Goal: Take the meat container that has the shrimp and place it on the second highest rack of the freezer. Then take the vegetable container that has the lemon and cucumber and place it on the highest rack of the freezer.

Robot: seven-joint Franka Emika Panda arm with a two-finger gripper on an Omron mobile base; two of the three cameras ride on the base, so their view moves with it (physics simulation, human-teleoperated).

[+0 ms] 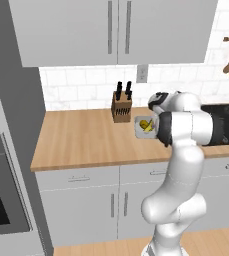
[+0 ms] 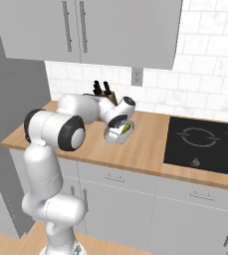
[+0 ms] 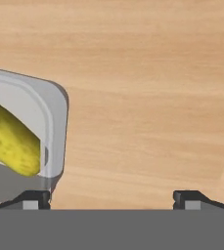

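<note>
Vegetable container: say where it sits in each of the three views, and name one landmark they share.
Left base view: vegetable container right of centre on the counter, just right of the knife block, partly behind the arm.
Right base view: centre, under the hand, with the knife block behind it.
Hand view: left edge; a rounded corner with the cucumber inside.
Shared landmark: the wooden counter.

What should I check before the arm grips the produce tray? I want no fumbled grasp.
1. Gripper open: ok.
2. Jaws empty: ok.
3. Tray rim between the jaws: not ok, the tray corner sits near one fingertip, with mostly bare counter in the gap.
4. Cucumber inside the tray: ok.
5. Lemon in the tray: cannot tell.
6. Knife block apart from the tray: ok.
</note>
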